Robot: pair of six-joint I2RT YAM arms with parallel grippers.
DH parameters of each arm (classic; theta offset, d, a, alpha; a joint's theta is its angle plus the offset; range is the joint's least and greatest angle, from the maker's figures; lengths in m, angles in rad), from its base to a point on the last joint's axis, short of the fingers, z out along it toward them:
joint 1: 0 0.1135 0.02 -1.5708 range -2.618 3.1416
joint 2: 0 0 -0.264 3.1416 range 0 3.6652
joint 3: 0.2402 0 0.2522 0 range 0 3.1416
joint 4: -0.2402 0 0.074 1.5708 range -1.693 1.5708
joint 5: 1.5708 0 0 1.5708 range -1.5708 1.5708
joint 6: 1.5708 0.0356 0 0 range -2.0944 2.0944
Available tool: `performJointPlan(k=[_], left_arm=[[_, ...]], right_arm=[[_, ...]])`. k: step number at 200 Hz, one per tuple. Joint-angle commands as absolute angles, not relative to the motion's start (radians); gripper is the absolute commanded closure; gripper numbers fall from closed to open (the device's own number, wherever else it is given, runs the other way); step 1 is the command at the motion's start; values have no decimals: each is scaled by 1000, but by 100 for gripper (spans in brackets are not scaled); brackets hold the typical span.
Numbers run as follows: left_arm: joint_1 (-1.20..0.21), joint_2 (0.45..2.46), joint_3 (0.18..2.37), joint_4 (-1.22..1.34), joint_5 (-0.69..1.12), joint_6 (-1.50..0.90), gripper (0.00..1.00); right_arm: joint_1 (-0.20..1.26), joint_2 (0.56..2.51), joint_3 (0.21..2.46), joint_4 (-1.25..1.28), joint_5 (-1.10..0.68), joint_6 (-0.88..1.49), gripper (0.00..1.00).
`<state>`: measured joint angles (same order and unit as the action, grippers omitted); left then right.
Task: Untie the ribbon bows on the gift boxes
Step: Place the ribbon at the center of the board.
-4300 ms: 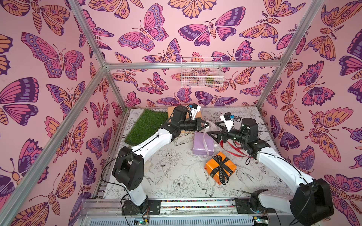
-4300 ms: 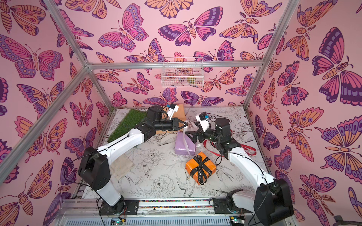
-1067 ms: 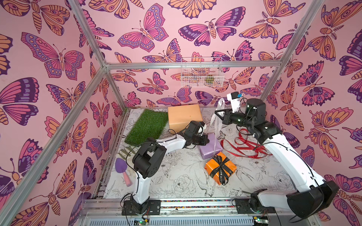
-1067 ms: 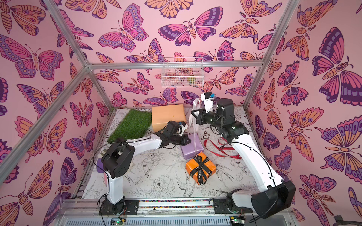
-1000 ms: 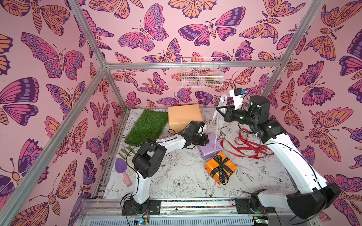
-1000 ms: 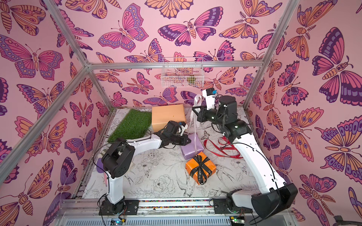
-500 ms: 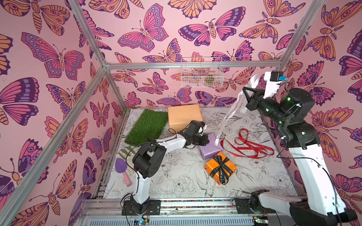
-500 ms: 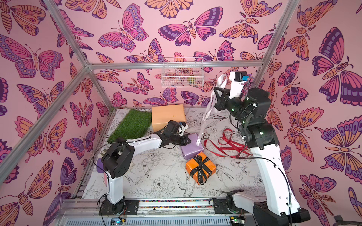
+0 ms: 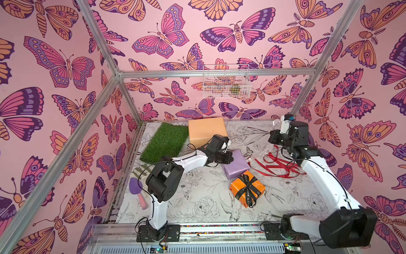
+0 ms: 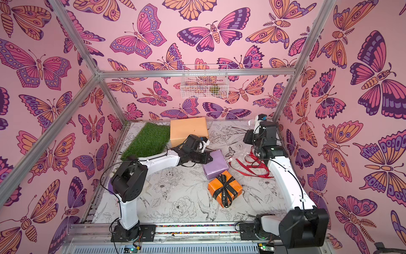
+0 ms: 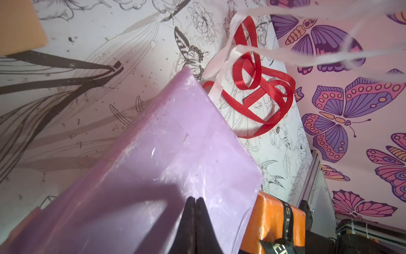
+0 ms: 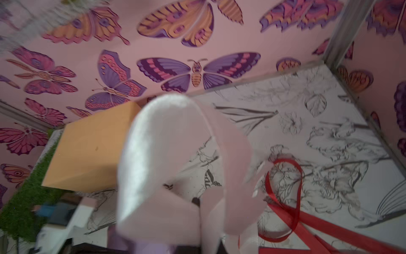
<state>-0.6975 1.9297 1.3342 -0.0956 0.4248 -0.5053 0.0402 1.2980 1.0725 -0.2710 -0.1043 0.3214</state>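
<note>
White links (image 9: 189, 158), bulky black joints (image 9: 163, 184) — thin black cables (image 9: 151, 163), tapered black left hand (image 11: 195, 199)

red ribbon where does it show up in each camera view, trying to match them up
top view: red ribbon lies loose right beside the purple box.
top view: same spot, beside the purple box.
left wrist: in a heap just past the purple box's far corner.
right wrist: on the table behind the blurred white ribbon.
shared landmark: the tan box, in all four.
</note>
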Motion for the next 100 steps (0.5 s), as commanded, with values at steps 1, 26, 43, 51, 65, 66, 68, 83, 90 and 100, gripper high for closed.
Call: performJointPlan(k=[1,26,43,51,65,66,68,83,90,100], left_arm=[[-689,1839,1302,-125,402,-493,99],[-686,1786,1268,-126,409,-491,97],[-686,1753,1238,-125,416,-497,93],[-686,1738,1221,-126,419,-497,90],[-685,1711,1189,-125,415,-503,81],[-686,1709,1187,-125,415,-504,81],[-686,1705,1182,-125,415,-504,80],[-685,1682,1142,-117,416,-518,76],[-686,1675,1123,-104,422,-527,76],[-685,1673,1095,-83,434,-547,75]], right_arm=[[9,1392,1018,-239,-102,398,100],[-24,1534,1057,-363,-181,408,68],[-27,1566,1086,-426,-215,395,0],[-28,1565,1072,-419,-235,397,0],[-28,1539,1014,-375,-275,411,0],[-28,1536,1010,-371,-279,413,0],[-28,1530,1003,-365,-284,416,0],[-28,1489,946,-330,-343,434,0],[-28,1469,918,-318,-378,443,0],[-25,1436,876,-298,-419,454,0]])
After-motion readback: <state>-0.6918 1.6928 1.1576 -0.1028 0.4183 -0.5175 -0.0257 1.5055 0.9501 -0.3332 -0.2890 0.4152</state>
